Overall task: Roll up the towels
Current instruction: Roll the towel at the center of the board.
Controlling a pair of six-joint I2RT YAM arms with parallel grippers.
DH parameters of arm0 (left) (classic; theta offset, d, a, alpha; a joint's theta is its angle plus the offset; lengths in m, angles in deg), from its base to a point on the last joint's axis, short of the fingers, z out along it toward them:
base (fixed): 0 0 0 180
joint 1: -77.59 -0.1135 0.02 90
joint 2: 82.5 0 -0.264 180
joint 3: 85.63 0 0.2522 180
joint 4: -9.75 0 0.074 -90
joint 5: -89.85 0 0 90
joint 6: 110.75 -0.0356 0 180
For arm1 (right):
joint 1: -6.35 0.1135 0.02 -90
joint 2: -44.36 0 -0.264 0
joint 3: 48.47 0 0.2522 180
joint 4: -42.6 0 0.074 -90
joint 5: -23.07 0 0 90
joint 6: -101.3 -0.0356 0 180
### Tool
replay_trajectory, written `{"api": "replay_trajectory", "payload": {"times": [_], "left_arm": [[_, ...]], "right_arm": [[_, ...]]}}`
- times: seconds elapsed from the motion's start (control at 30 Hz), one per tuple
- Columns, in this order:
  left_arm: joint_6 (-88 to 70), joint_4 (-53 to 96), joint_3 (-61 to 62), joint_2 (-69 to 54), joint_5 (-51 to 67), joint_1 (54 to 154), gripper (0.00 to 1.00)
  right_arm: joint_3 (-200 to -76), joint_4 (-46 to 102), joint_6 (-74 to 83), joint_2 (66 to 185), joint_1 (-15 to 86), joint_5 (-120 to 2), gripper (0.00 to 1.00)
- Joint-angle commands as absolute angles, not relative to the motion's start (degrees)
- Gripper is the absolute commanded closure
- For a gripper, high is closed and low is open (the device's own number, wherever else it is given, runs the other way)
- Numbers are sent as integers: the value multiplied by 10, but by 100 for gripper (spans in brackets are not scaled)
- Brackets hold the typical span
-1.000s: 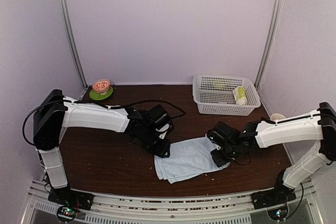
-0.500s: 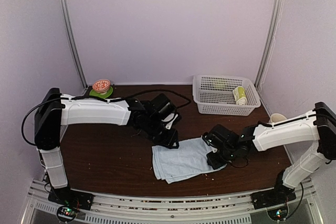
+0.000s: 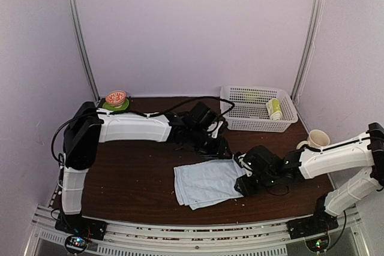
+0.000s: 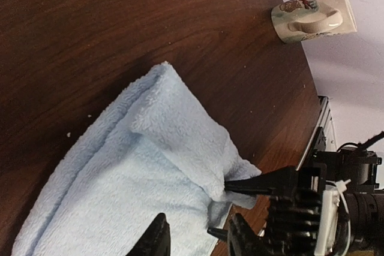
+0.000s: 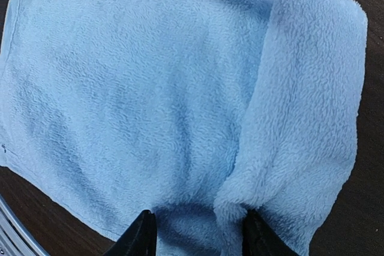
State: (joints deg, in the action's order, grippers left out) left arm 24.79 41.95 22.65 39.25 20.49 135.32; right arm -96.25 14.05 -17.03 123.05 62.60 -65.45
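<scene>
Left arm (image 3: 135, 127) swung toward three o'clock; left gripper (image 4: 198, 241) and right gripper (image 5: 198, 235) both released; pale-blue towel (image 3: 207, 181) stretches nine o'clock from nearer right gripper

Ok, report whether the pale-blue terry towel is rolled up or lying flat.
Flat, not rolled: the pale-blue terry towel lies on the dark wooden table with just one edge folded over.

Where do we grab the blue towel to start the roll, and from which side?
Probably the folded-over flap on the towel edge nearest the right gripper, coming in from that side, low along the table. It's doubled into a raised lip that fingers can straddle; the rest lies flat, with little to pinch. That gripper's jaws stand apart there.
</scene>
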Motion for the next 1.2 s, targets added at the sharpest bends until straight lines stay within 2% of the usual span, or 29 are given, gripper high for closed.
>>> {"api": "replay_trajectory", "payload": {"times": [0.0,0.5,0.67,0.93,1.17], "left_arm": [[284,350,274,430,262,1348,67],[351,299,334,531,329,1328,68],[379,283,321,553,345,1319,70],[384,312,325,575,346,1315,82],[376,322,321,575,339,1313,90]], "right_arm": [[-942,143,-163,1221,629,-637,51],[-951,145,-158,1240,629,-629,50],[-961,131,-154,1224,629,-626,45],[-1018,48,-134,1187,630,-633,35],[-1099,-35,-141,1144,623,-644,33]]}}
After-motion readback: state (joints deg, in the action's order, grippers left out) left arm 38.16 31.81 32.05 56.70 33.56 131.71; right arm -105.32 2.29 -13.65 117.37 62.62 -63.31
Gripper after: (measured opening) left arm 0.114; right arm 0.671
